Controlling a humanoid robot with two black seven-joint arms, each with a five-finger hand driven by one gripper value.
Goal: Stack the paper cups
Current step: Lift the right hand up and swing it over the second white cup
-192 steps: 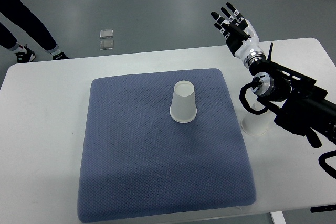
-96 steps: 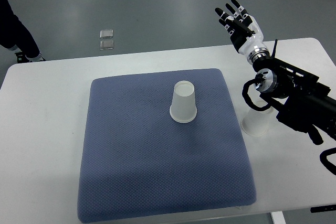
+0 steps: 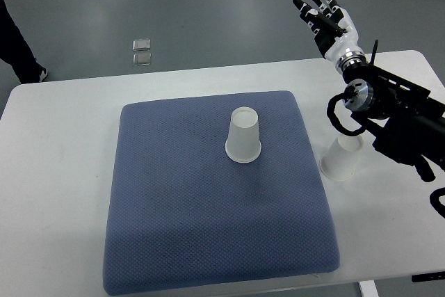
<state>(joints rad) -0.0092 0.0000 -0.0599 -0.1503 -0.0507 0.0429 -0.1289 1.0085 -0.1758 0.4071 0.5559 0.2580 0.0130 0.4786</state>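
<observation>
One white paper cup point(image 3: 243, 135) stands upside down near the middle of the blue mat point(image 3: 208, 199). A second white paper cup point(image 3: 341, 158) stands upside down on the white table point(image 3: 62, 158) just off the mat's right edge, partly hidden by my right forearm. My right hand point(image 3: 324, 15) is raised beyond the table's far edge, well above and behind that cup, fingers spread and holding nothing. The left arm does not show.
A person's dark trouser leg point(image 3: 15, 43) stands on the grey floor at the far left. Two small square tiles point(image 3: 141, 51) lie on the floor beyond the table.
My right hand has drifted up and to the right, away from the cups, uncovering more of the right cup. The person at the far left has stepped further out of view.
</observation>
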